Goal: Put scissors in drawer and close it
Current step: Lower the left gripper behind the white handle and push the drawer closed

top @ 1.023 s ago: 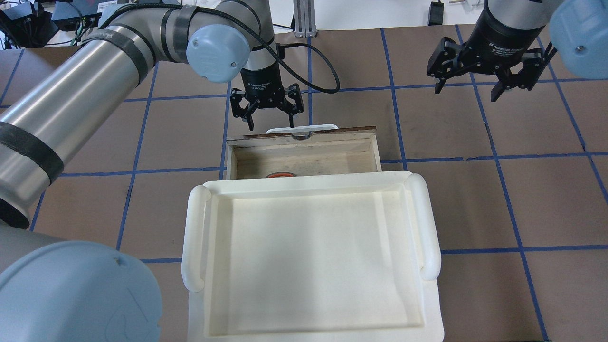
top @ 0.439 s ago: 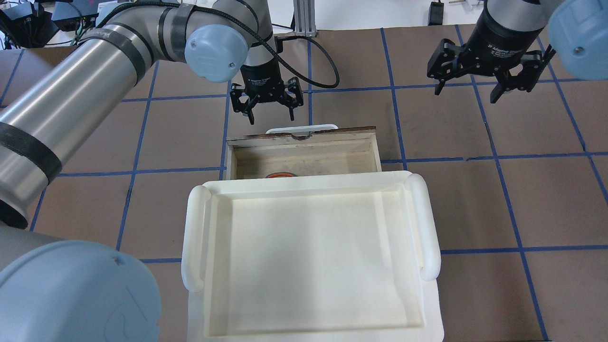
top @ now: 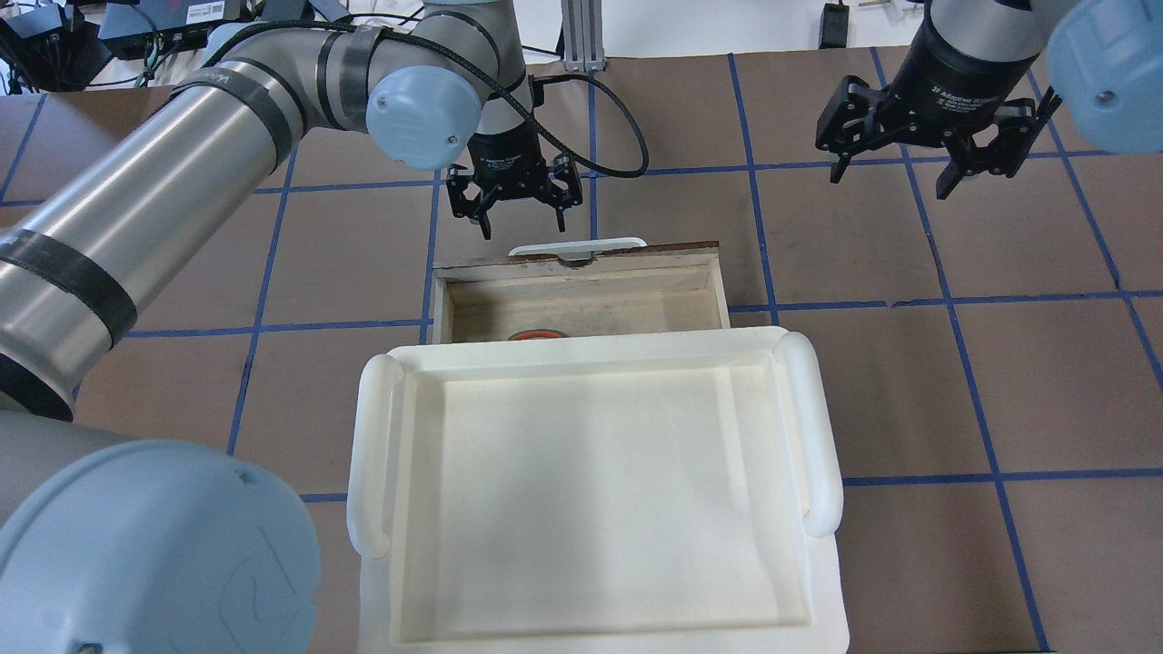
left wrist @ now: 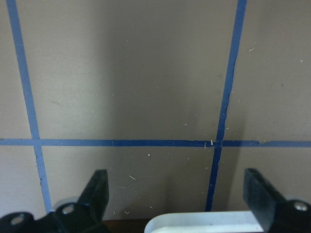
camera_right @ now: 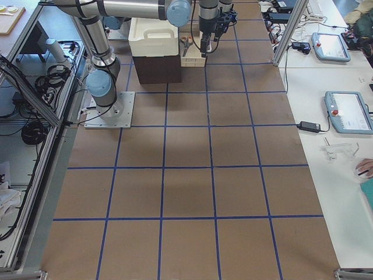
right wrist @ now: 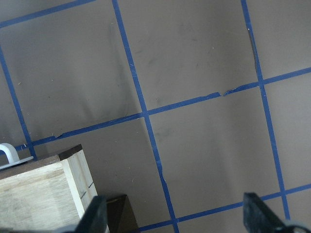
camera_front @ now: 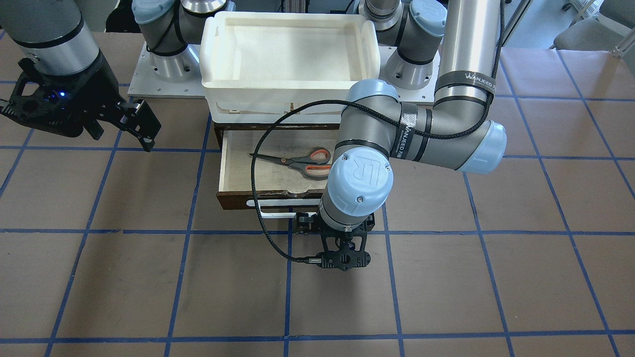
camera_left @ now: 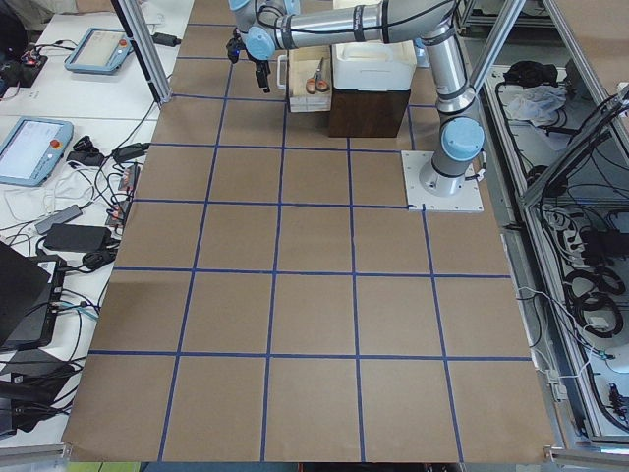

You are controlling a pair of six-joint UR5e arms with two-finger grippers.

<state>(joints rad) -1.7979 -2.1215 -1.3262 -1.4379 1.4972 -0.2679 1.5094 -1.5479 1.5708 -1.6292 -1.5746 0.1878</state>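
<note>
Steel-bladed scissors (camera_front: 297,161) lie flat on the pale floor of the drawer (camera_front: 233,201), blades toward the robot's right, orange loops toward its left. From overhead only one orange loop shows, under the rim of the white tray (top: 368,454) that sits above

Drawer stands pulled well out from under the tray. White handle (top: 577,245) faces away from the robot

Left jaws: spread wide, holding nothing. They hang just beyond the drawer front on the side away from the robot, near the handle's left end. Wrist view shows both fingers apart over bare desk, with the handle's curve at the bottom edge between them. No contact seen

Right jaws: also wide open and empty, held above the desk well off to the robot's right, apart from the drawer

Step in hand, as I judge it: placing is done and closing is not yet begun, with the left arm lined up for it

Next move likely calls for keeping the left jaws at the height of the drawer front, meeting the front or handle squarely, then pushing straight toward the robot until flush. The jaws sit off-centre, so a shift toward mid-handle may keep the drawer from skewing and binding
</note>
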